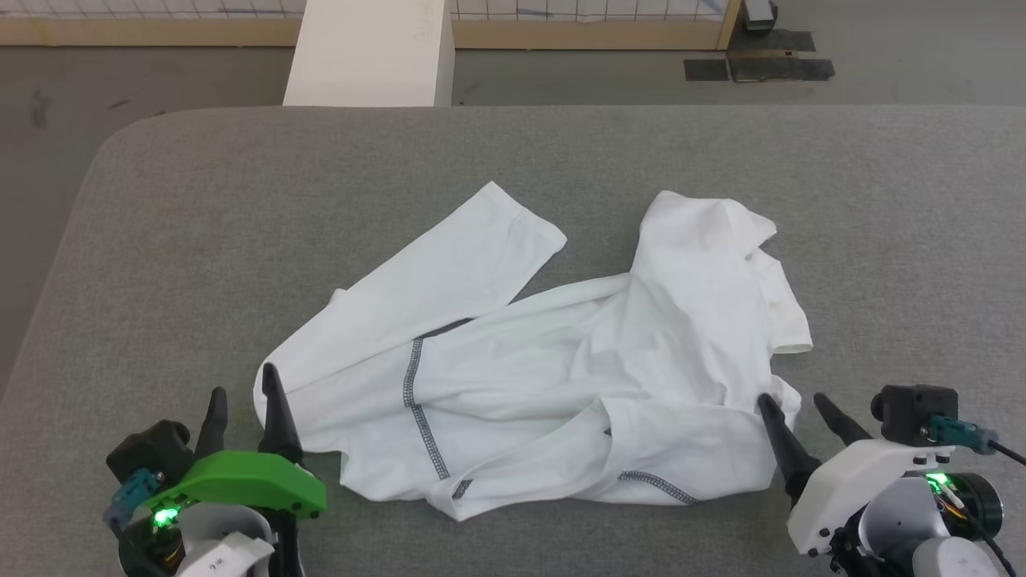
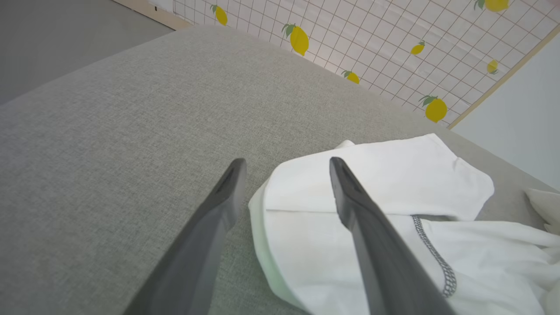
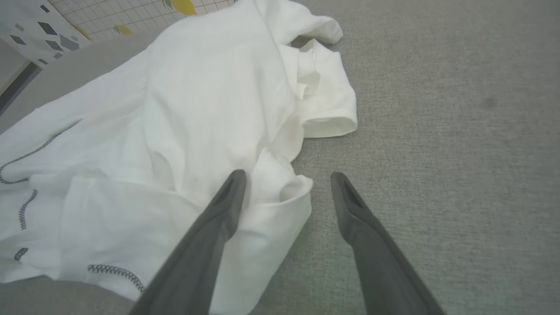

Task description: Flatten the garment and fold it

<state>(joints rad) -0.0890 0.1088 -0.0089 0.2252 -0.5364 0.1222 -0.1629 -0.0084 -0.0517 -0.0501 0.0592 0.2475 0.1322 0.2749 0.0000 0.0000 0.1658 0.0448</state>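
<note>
The shirt (image 1: 545,377) lies crumpled on the surface (image 1: 240,200). The left gripper (image 1: 244,385) and right gripper (image 1: 791,401) are wide open at its ends. Pinch each edge and pull apart slowly; its layers look maybe doubled.

A grey fabric-covered worktop (image 1: 200,208) with a rounded far-left corner; beyond its far edge a white block (image 1: 369,52) on grey floor (image 1: 144,80); dark mats (image 1: 757,68) far right; lemon-printed grid wall (image 2: 376,39) behind.

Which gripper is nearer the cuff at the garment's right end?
Right. The right gripper sits just below that cuff in the head view, open astride the garment's edge. The left gripper is at the opposite end.
</note>
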